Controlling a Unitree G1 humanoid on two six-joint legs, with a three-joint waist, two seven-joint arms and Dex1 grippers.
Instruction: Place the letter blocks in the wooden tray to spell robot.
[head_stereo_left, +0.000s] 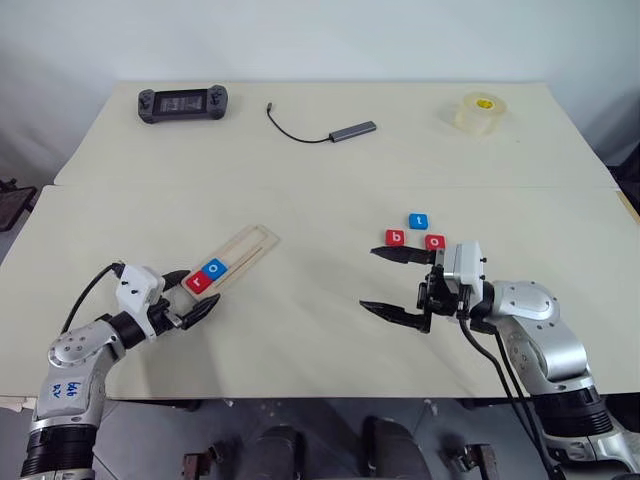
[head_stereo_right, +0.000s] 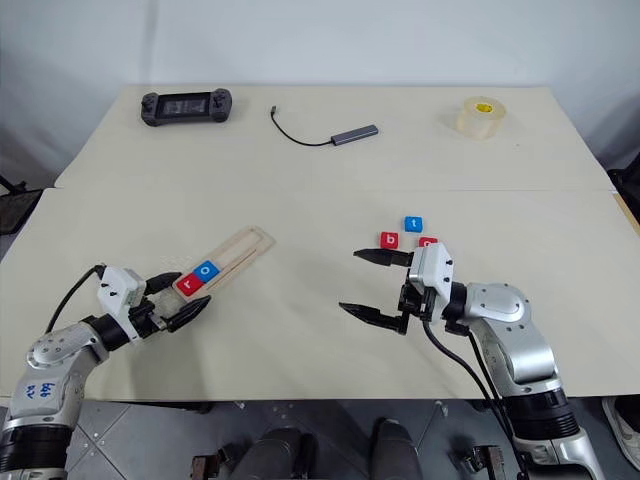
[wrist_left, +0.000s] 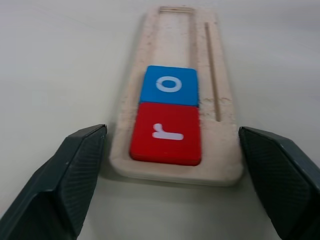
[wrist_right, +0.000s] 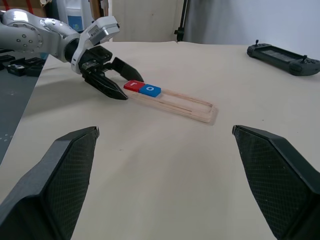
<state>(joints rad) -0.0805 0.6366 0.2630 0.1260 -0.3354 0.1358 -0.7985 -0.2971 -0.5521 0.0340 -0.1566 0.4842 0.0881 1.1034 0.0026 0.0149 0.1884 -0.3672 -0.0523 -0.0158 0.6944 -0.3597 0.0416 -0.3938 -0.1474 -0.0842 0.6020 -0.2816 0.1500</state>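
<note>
Sitting in the wooden tray (head_stereo_left: 232, 257) were a red r block (wrist_left: 166, 133) and blue o block (wrist_left: 170, 85), with the left gripper (head_stereo_left: 198, 297) spread open around the tray's near end, not gripping. The right gripper (head_stereo_left: 394, 284) gaped wide and empty, with the b (head_stereo_left: 395, 238), t (head_stereo_left: 418, 221) and second o (head_stereo_left: 435, 242) loose just beyond its fingers.

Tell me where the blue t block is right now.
The blue t block lies on the table, right of centre in the head views, just beyond the red b block and red o block, past the right gripper.
</note>
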